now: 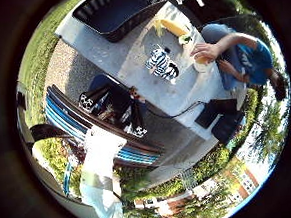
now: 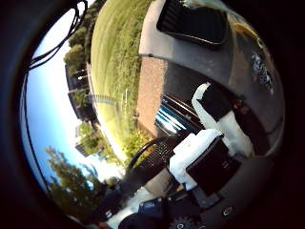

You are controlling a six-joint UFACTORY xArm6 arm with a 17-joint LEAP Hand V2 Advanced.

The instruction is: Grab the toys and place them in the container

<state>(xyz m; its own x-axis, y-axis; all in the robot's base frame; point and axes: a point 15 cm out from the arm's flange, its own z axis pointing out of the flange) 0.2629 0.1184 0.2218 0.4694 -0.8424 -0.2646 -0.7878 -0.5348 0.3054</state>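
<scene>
The hand (image 2: 209, 143) hangs high above the grey table (image 1: 106, 54) with its white and black fingers (image 1: 102, 167) fairly straight and relaxed, holding nothing. Farther off, the zebra toy (image 1: 162, 62) lies on the table at about one o'clock in the little-finger view, with the yellow toy (image 1: 172, 27) just beyond it, and the dark container (image 1: 114, 13) sits at twelve. A person's hand (image 1: 206, 49) rests beside the toys, so I'd descend squarely over the zebra (the nearer one), keeping the fingers spread until they straddle it.
</scene>
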